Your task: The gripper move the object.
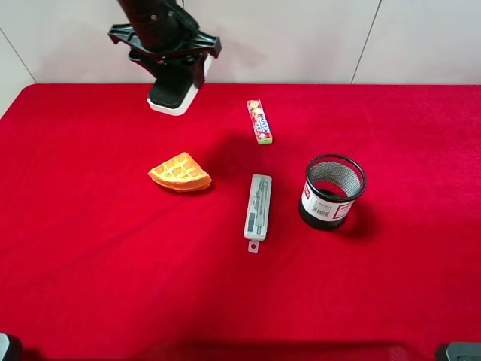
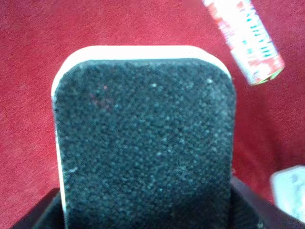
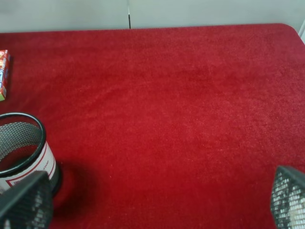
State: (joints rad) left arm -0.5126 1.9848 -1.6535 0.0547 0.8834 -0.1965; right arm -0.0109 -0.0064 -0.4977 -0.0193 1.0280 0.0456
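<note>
While fingers (image 2: 35, 217) clamp the eraser (image 1: 173, 95), left arm (image 1: 152, 16) reaches down, left of the candy pack.

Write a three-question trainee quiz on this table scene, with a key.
1. True or false: the left gripper is shut on the eraser.
2. In the high view, which thing stands to the right of the pen case? A) waffle B) mesh cup C) candy pack
3. Fill in: the right gripper has its jaws ____.
Key: 1 true; 2 B; 3 open.
</note>
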